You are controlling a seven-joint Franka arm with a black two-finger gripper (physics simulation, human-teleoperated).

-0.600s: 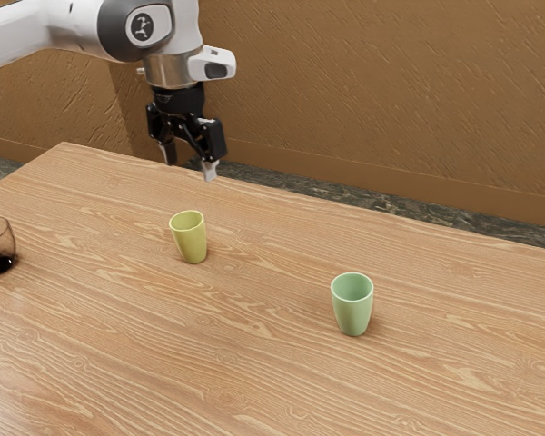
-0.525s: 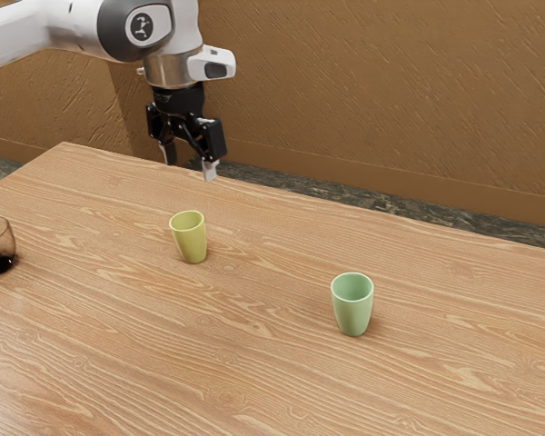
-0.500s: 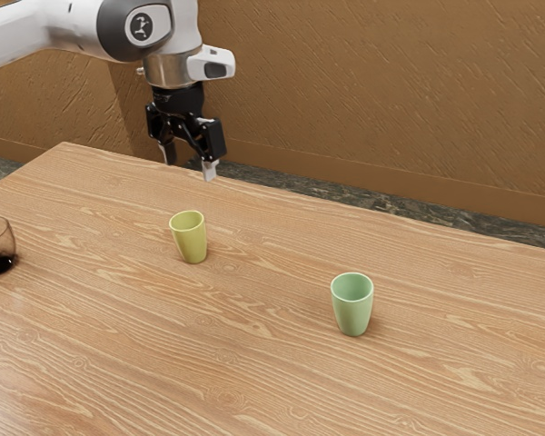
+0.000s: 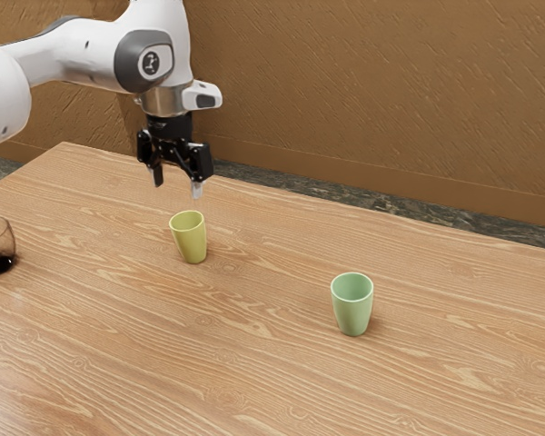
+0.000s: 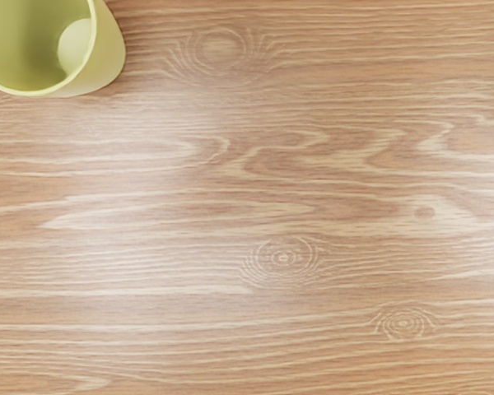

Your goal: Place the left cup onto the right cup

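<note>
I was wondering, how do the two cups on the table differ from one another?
The yellow-green cup is yellower; the mint cup is paler and bluer. The yellow-green cup stands toward the exterior view's left, near the open gripper; the mint cup stands toward that view's right, far from it. Both are upright and untouched on the table.

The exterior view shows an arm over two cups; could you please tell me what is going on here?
The pincer hangs open and empty above the table, just above and a little behind the yellow-green cup on the exterior view's left. That cup stands upright on the wood, not yet grasped. The pale green cup stands upright on its own, further to the exterior view's right. The stacking has not begun; the likely next step is to come down on the yellow-green cup.
</note>
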